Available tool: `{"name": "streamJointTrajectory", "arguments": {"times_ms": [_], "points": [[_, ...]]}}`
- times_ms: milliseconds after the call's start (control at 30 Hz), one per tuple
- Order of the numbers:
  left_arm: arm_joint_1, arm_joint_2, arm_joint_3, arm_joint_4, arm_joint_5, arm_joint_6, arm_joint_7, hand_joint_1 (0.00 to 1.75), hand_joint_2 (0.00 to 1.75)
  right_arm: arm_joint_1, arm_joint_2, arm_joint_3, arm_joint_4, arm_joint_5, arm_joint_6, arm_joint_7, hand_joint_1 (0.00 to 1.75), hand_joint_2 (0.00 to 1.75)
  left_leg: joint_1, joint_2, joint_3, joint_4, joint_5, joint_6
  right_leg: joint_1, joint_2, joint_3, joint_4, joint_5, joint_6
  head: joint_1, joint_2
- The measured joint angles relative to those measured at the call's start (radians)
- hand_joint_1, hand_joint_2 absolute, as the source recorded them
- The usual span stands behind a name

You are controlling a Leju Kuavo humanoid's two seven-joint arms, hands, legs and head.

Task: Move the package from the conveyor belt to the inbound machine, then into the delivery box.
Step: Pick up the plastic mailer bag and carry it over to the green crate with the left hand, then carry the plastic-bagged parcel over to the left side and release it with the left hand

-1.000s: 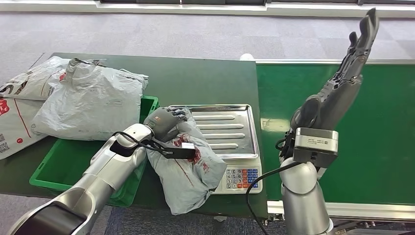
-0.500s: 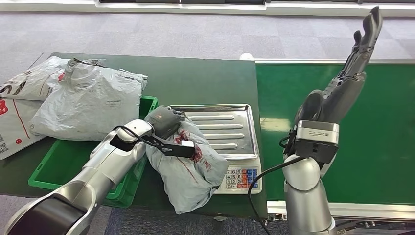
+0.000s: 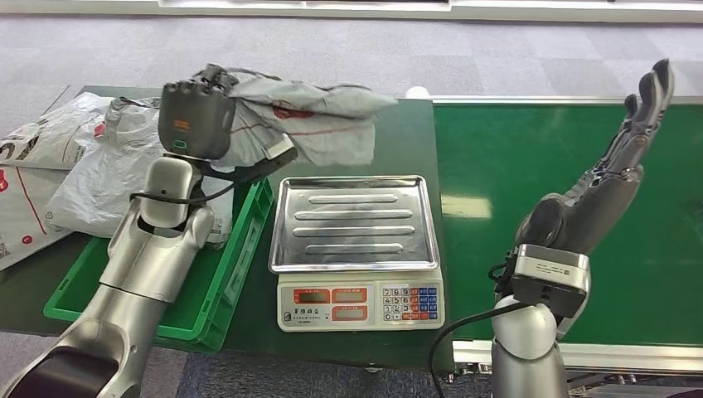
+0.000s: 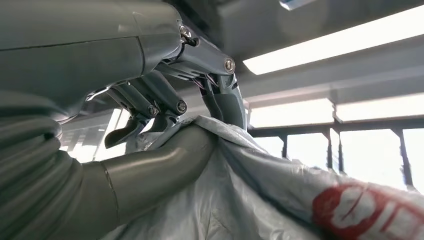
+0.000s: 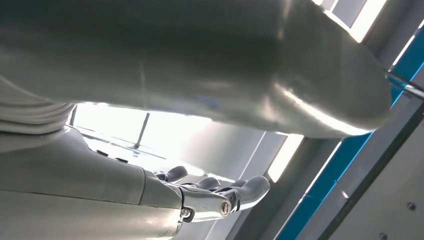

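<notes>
My left hand (image 3: 195, 118) is raised high above the green box's far end and grips a grey package (image 3: 311, 124) with red print, which hangs out to the right in the air beyond the scale. The left wrist view shows the fingers (image 4: 220, 95) closed over the grey package (image 4: 260, 200). The scale (image 3: 355, 249), the inbound machine, has a bare steel tray. The green delivery box (image 3: 178, 286) lies below my left arm. My right hand (image 3: 618, 170) is lifted over the green conveyor belt (image 3: 530, 157), fingers stretched out, holding nothing; the right wrist view shows its straight fingers (image 5: 220, 192).
Several grey and white packages (image 3: 91, 166) are piled on the far left, partly over the green box. The dark green table (image 3: 332, 124) carries the scale and box. Grey carpet floor lies beyond the table.
My left hand has lifted the package off the scale's front edge and swung it up and back, above the box. The right hand has lowered slightly and drifted right.
</notes>
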Motion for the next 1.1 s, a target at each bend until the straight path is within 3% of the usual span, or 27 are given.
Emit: {"name": "streamJointTrajectory", "arguments": {"times_ms": [100, 233, 467, 500, 600, 633, 767, 867, 967, 1033, 1100], "points": [[-0.003, 0.001, 0.109, -0.108, -0.001, -0.007, -0.022, 1.75, 1.75, 0.006, 0.002, -0.001, -0.005, 0.001, -0.006, 0.004, 0.00, 0.00, 0.000, 0.000, 0.000, 0.000, 0.000, 0.000, 0.000, 0.000, -0.001, 0.000, 0.000, 0.000, 0.000, 0.000], [-0.002, 0.008, 0.167, -0.174, -0.001, 0.011, 0.015, 1.75, 1.75, 0.007, 0.005, -0.002, -0.010, 0.001, -0.006, 0.008, 0.00, 0.00, 0.001, -0.003, -0.001, 0.000, 0.000, 0.000, 0.001, -0.003, 0.000, 0.000, -0.001, 0.000, 0.000, 0.000], [-0.009, 0.097, 0.177, -0.177, -0.001, -0.085, 0.246, 1.75, 1.75, 0.000, 0.007, -0.002, -0.012, 0.002, 0.013, 0.022, 0.00, 0.00, 0.000, -0.002, -0.001, 0.000, 0.000, 0.000, 0.000, -0.002, 0.000, 0.000, -0.001, 0.000, 0.000, 0.000], [-0.012, 0.113, 0.177, -0.153, -0.001, -0.089, 0.268, 1.34, 1.75, -0.001, 0.008, -0.002, -0.012, 0.002, 0.018, 0.024, 0.00, 0.00, 0.001, -0.002, -0.001, 0.000, 0.000, 0.000, 0.000, -0.002, 0.000, 0.000, -0.001, 0.000, 0.000, 0.000], [-0.021, 0.146, 0.176, -0.080, -0.002, -0.080, 0.296, 0.03, 0.44, -0.006, 0.009, -0.002, -0.012, 0.002, 0.026, 0.026, 0.00, 0.00, 0.001, -0.002, -0.001, 0.000, 0.001, 0.000, 0.001, -0.002, 0.000, 0.000, -0.001, -0.001, 0.000, 0.000], [-0.023, 0.153, 0.176, -0.053, -0.002, -0.086, 0.317, 0.00, 0.00, -0.008, 0.010, -0.002, -0.012, 0.002, 0.030, 0.027, 0.00, 0.00, 0.001, -0.002, -0.001, 0.000, 0.001, 0.000, 0.001, -0.002, 0.000, 0.000, -0.001, -0.001, 0.000, 0.000], [-0.029, 0.171, 0.188, 0.072, -0.002, -0.062, 0.374, 0.00, 0.00, -0.008, 0.013, -0.002, -0.015, 0.004, 0.045, 0.029, 0.00, 0.00, 0.001, -0.001, 0.000, 0.000, 0.001, -0.001, 0.001, -0.001, 0.000, 0.000, 0.000, -0.001, 0.000, 0.000], [-0.028, 0.173, 0.190, 0.084, -0.002, -0.054, 0.373, 0.00, 0.00, -0.008, 0.013, -0.002, -0.015, 0.005, 0.045, 0.029, 0.00, 0.00, 0.001, -0.001, 0.000, 0.000, 0.001, -0.001, 0.001, -0.001, 0.000, 0.000, 0.000, -0.001, 0.000, 0.000], [-0.027, 0.171, 0.254, 0.162, 0.000, 0.025, 0.327, 0.00, 0.00, -0.006, 0.013, -0.002, -0.019, 0.008, 0.043, 0.032, 0.00, 0.00, 0.001, -0.002, -0.001, 0.000, 0.001, -0.001, 0.001, -0.002, -0.001, 0.000, 0.000, -0.001, 0.000, 0.000], [-0.023, 0.155, 0.311, 0.169, 0.030, 0.070, 0.233, 0.00, 0.00, -0.002, 0.013, -0.002, -0.020, 0.010, 0.036, 0.035, 0.00, 0.00, 0.001, -0.002, -0.001, 0.000, 0.001, -0.001, 0.001, -0.002, -0.001, 0.000, 0.000, -0.001, 0.000, 0.000], [-0.011, 0.116, 0.377, 0.108, 0.167, 0.098, 0.012, 0.00, 0.00, 0.004, 0.013, -0.002, -0.020, 0.008, 0.028, 0.037, 0.00, 0.00, 0.001, -0.003, -0.002, 0.000, 0.001, -0.001, 0.001, -0.003, -0.001, 0.000, 0.000, -0.001, 0.000, 0.000]]}}
